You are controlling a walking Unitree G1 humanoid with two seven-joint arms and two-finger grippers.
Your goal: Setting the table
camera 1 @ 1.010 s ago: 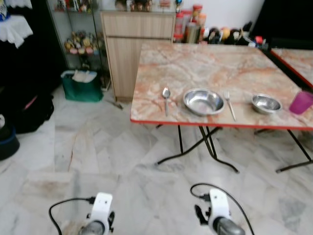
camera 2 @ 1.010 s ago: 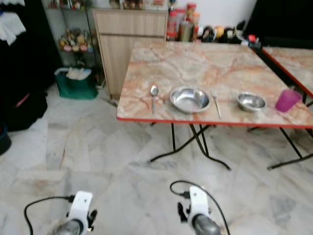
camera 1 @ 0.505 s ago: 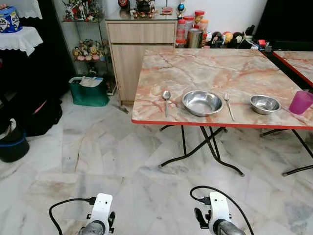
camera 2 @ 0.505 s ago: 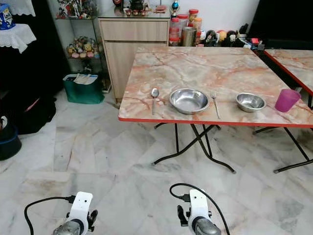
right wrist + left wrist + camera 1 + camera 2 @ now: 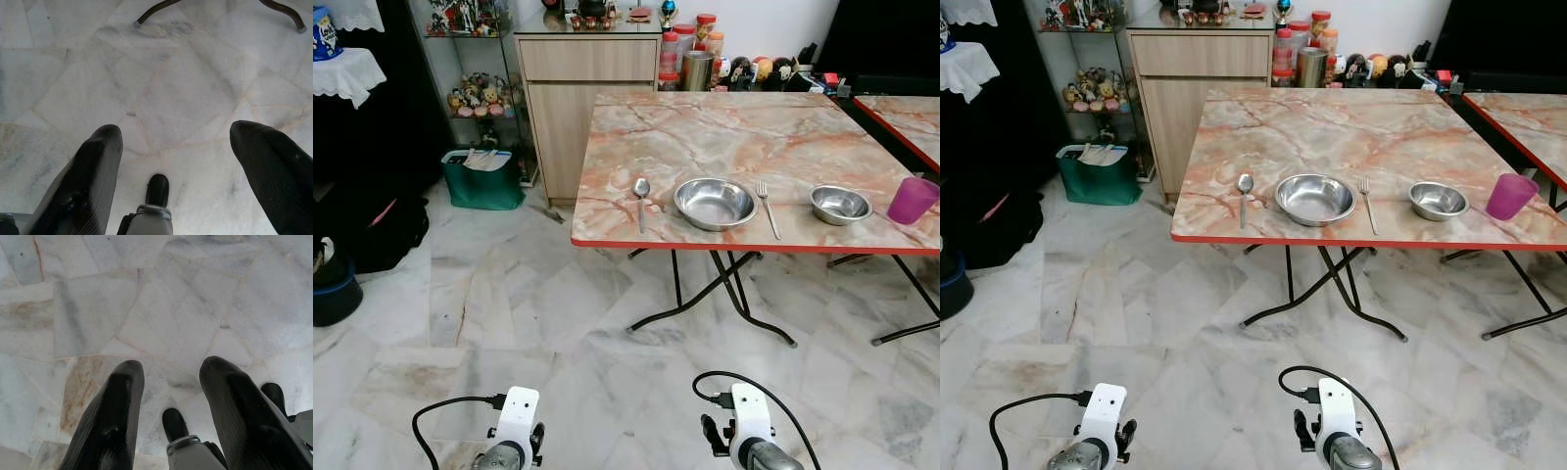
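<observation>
A marble-topped table [image 5: 724, 137] with a red edge stands ahead on the right. Along its near side lie a spoon [image 5: 641, 191], a large steel bowl [image 5: 715, 203], a fork [image 5: 769, 208], a small steel bowl [image 5: 840, 204] and a purple cup [image 5: 913, 200], in a row from left to right. Both arms hang low over the marble floor, well short of the table: left arm [image 5: 514, 436], right arm [image 5: 744, 436]. In the wrist views my left gripper [image 5: 168, 377] and right gripper [image 5: 176, 142] are open and hold nothing.
Black folding legs [image 5: 729, 294] splay out under the table. A wooden cabinet [image 5: 587, 88] and a green bag [image 5: 484, 181] stand behind its left corner. Dark bags [image 5: 372, 225] sit at the left. A second table [image 5: 901, 113] adjoins on the right.
The camera has steadied and lifted a little, so the picture is sharper and shows more of the room's back. The tableware and both arms keep their places.
</observation>
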